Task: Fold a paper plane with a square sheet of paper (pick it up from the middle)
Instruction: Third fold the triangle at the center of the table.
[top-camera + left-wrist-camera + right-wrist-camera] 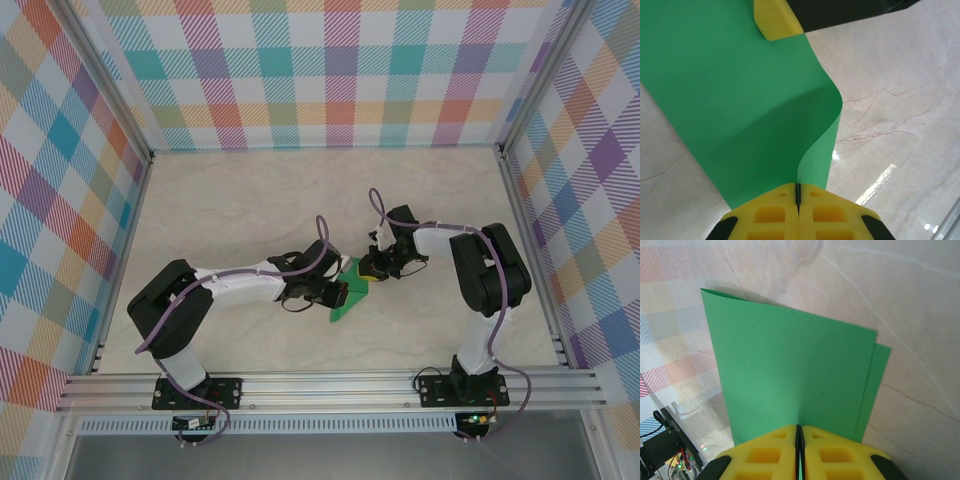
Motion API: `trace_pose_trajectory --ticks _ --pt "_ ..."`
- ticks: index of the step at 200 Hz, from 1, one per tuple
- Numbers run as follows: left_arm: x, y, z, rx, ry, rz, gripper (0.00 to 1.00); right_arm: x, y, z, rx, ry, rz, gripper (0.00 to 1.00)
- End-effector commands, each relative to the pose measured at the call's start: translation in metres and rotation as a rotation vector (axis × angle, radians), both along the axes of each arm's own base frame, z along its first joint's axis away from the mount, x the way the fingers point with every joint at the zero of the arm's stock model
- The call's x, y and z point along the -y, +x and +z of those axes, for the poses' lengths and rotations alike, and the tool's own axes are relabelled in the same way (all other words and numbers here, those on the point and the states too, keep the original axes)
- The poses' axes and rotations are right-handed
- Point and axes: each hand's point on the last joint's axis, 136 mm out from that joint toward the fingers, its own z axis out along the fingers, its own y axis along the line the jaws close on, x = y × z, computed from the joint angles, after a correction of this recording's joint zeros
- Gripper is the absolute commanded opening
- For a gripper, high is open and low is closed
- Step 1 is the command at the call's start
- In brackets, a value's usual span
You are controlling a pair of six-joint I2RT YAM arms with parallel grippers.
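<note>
Sheet (790,375) pinched tight by left end effector (798,192), right end effector (800,432) slightly open over it, table (250,210) beneath.

The top camera is looking steeply down from high behind the near edge, taking in the whole worktop (250,200). Each wrist camera is looking out along its own tool, the left tool (798,194) and the right tool (799,432), from very close. All three views are sharing the green paper sheet (346,300).

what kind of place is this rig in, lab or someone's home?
Probably a lab data-collection cell: left arm and right arm bolted to an aluminium rail, with plaid backdrop panels boxing in a marble-look tabletop.
</note>
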Motion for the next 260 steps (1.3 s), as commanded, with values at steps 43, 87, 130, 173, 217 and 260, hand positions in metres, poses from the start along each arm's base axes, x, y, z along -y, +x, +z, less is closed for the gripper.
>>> trace_pose_trajectory --ticks 43,87,130,173,217,260 --pt "0.000 0.013 -0.009 0.023 0.053 -0.005 0.00 0.012 -0.010 -0.017 -0.021 -0.094 0.006 0.12" --pt "-0.009 0.017 -0.010 0.045 0.091 0.009 0.00 0.013 -0.010 -0.017 -0.019 -0.097 0.005 0.12" --pt "-0.013 0.017 -0.017 0.036 0.119 0.018 0.01 0.014 -0.010 -0.016 -0.022 -0.102 0.002 0.12" --pt "-0.012 0.021 -0.021 0.044 0.131 0.015 0.01 0.014 -0.011 -0.017 -0.022 -0.104 0.003 0.13" --pt "-0.014 0.024 -0.024 0.045 0.148 0.025 0.01 0.014 -0.010 -0.017 -0.025 -0.106 0.001 0.12" --pt "-0.018 0.025 -0.025 0.049 0.163 0.034 0.01 0.015 -0.012 -0.019 -0.028 -0.111 0.002 0.13"
